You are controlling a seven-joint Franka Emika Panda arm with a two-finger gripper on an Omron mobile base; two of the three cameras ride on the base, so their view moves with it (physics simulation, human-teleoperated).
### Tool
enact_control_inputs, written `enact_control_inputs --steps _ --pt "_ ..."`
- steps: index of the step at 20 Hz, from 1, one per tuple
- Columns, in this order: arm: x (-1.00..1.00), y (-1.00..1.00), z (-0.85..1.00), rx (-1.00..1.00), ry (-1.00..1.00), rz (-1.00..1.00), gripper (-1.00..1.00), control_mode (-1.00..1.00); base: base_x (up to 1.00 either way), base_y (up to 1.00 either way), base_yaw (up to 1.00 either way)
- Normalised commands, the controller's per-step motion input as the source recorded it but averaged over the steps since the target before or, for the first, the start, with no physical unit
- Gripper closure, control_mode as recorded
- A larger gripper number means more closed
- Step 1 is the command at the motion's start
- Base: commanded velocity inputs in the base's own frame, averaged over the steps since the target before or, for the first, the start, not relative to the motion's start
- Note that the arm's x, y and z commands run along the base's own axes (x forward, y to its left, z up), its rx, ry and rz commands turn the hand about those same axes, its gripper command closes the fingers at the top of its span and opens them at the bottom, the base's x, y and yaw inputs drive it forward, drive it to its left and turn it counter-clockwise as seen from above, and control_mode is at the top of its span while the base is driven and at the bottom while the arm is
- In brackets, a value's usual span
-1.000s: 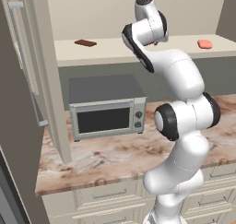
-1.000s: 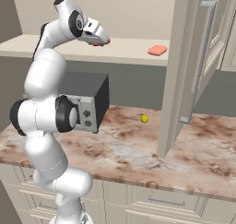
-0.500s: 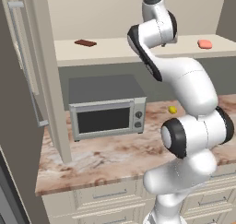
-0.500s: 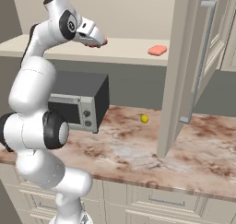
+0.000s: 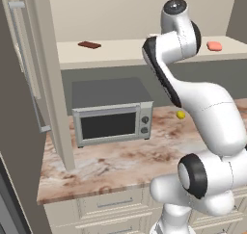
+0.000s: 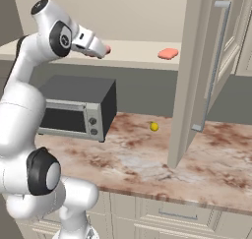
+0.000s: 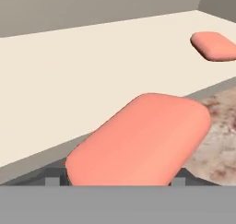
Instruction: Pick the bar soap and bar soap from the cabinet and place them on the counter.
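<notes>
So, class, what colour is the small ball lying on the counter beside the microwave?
Yellow. The ball shows best in the right base view, on the marbled counter.

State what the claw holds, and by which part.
The claw holds one bar soap, clamped across its near end; the other bar soap lies on the cabinet shelf.

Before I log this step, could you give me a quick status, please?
Gripper shut on bar soap, at cabinet shelf edge. Second bar soap on shelf. Microwave below.

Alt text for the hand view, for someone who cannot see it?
A salmon-pink bar soap sits held between the gripper's fingertips at the front edge of the beige cabinet shelf. A second bar soap lies farther along it; marbled counter shows below.
</notes>
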Motion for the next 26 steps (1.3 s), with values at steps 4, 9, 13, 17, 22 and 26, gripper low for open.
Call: enact_control_inputs --steps 4,9,13,17,22,26 --pt "-0.7 -0.05 0.0 0.0 -0.03 0.0 1.0 -1.0 0.0 0.0 0.0" --pt "-0.69 -0.05 0.02 0.0 -0.01 0.0 1.0 -1.0 0.0 0.0 0.0" --pt "-0.64 -0.01 0.0 0.0 0.0 0.0 1.0 -1.0 0.0 0.0 0.0" --pt "-0.57 0.0 0.0 0.0 0.03 0.0 1.0 -1.0 0.0 0.0 0.0" --pt "-0.42 -0.02 -0.18 0.0 0.15 0.01 1.0 -1.0 0.0 0.0 0.0" --pt "-0.28 -0.05 -0.41 0.0 0.19 0.04 1.0 -1.0 0.0 0.0 0.0"
